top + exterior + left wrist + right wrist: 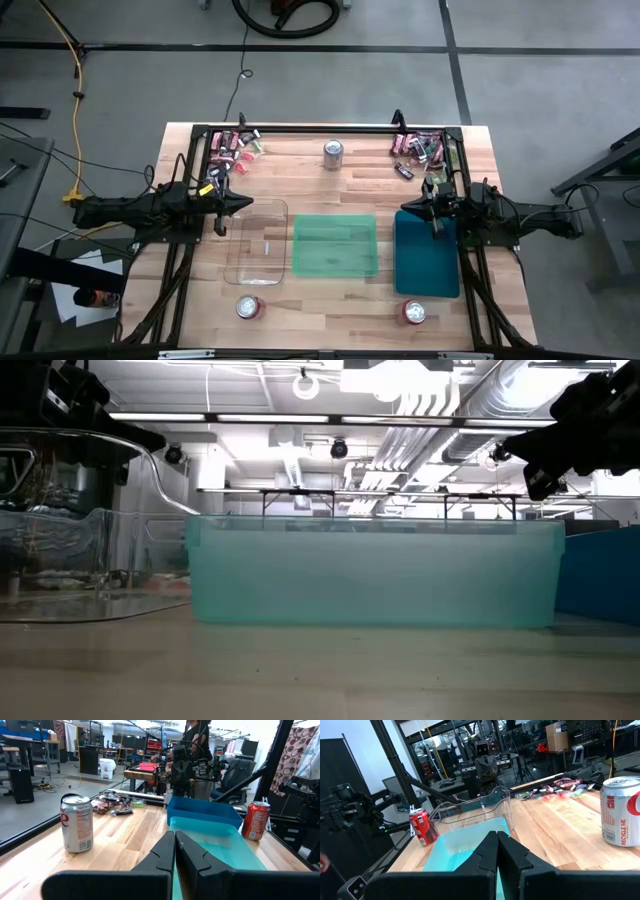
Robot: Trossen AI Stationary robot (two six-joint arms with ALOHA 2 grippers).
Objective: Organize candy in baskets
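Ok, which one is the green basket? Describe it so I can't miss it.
On the wooden table, three baskets sit in a row between the two arms. The green basket is the middle one, with the clear basket beside the left gripper and the solid teal-blue basket under the right gripper.

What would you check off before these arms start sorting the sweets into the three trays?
1. Trays laid out in a row, clear tray, green tray, blue tray: ok.
2. Trays free of candy: ok, none visible inside.
3. Candy reachable: ok, left pile and right pile lie at the table's far corners.
4. Left tool free: ok, shut, holding nothing, at the clear tray's edge.
5. Right tool free: ok, shut, holding nothing, by the blue tray.
6. Cans clear of paths: cannot tell; silver can stands between the piles.
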